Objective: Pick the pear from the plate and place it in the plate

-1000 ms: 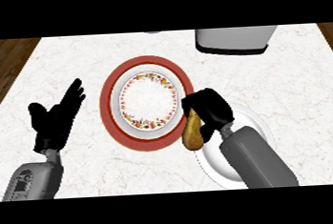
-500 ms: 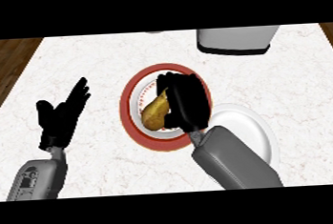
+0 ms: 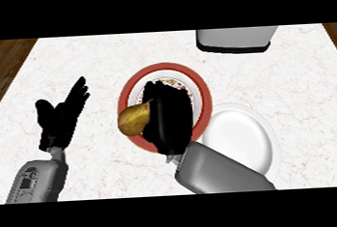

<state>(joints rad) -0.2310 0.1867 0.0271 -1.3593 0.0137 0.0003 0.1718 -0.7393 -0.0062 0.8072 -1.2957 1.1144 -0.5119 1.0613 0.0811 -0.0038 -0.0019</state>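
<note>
A brown-yellow pear (image 3: 134,119) is held at the left side of my right hand (image 3: 166,116), whose fingers curl round it. Hand and pear hang over the red-rimmed patterned plate (image 3: 170,70) in the middle of the counter, and they hide most of its centre. A plain white plate (image 3: 242,135) lies to the right, partly behind my right forearm, with nothing on it. My left hand (image 3: 60,118) stays open with fingers up at the left, away from both plates.
A white and dark container (image 3: 236,39) stands at the back right of the marble counter (image 3: 90,56). Wooden floor shows past the counter's left edge (image 3: 5,66).
My right hand has carried the pear leftward from beside the white plate to over the red-rimmed plate. The left hand has stayed in place.
</note>
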